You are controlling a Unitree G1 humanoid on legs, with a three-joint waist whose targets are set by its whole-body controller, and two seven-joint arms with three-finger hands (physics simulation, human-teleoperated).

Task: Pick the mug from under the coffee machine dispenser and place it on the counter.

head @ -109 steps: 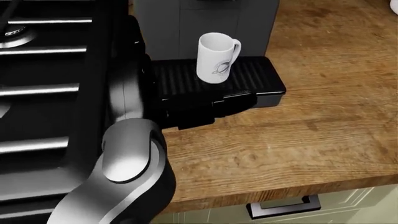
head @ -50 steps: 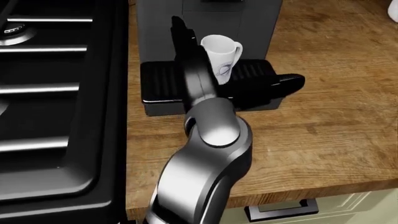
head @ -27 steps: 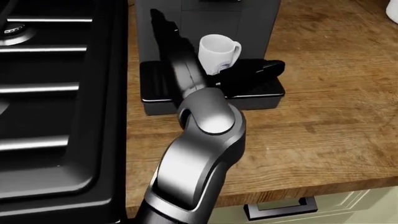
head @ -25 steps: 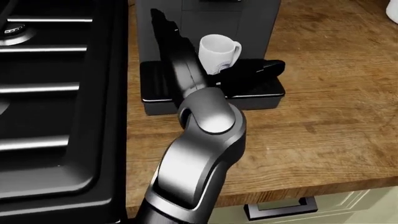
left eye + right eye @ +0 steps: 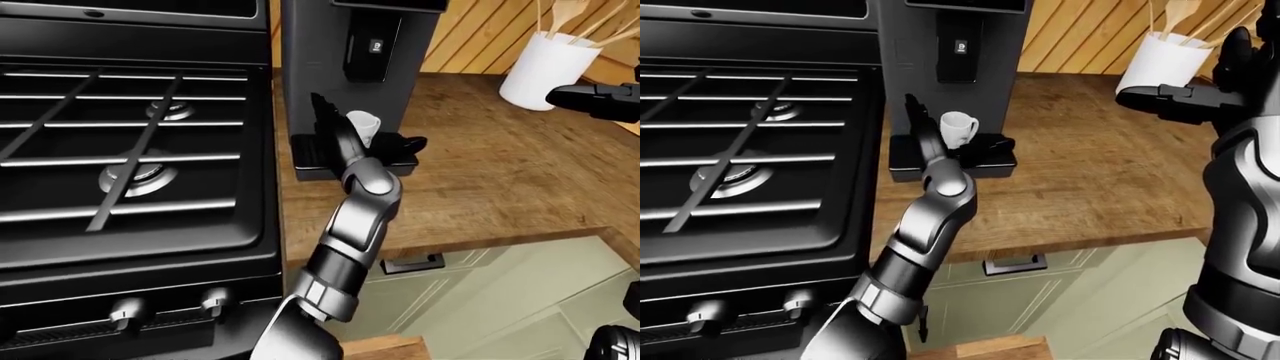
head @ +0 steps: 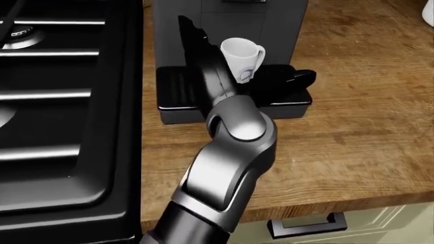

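Observation:
A white mug (image 6: 240, 57) stands on the black drip tray (image 6: 177, 91) of the dark grey coffee machine (image 6: 227, 18), under its dispenser (image 5: 368, 49). My left hand (image 6: 250, 68) reaches over the tray with open fingers about the mug: one finger (image 6: 193, 35) stands up on the mug's left, and the others (image 6: 295, 80) lie to its lower right. The fingers do not close round the mug. My right hand (image 5: 1168, 99) is raised at the right of the right-eye view, open and empty, far from the mug.
A black gas stove (image 6: 61, 101) fills the left of the head view. The wooden counter (image 6: 352, 127) stretches right of the machine. A white utensil holder (image 5: 545, 71) stands at the top right. A drawer handle (image 6: 305, 226) shows below the counter edge.
My left arm has swung from over the stove to the drip tray, bringing the hand about the mug. The mug has stayed on the tray. In the last half second little has moved.

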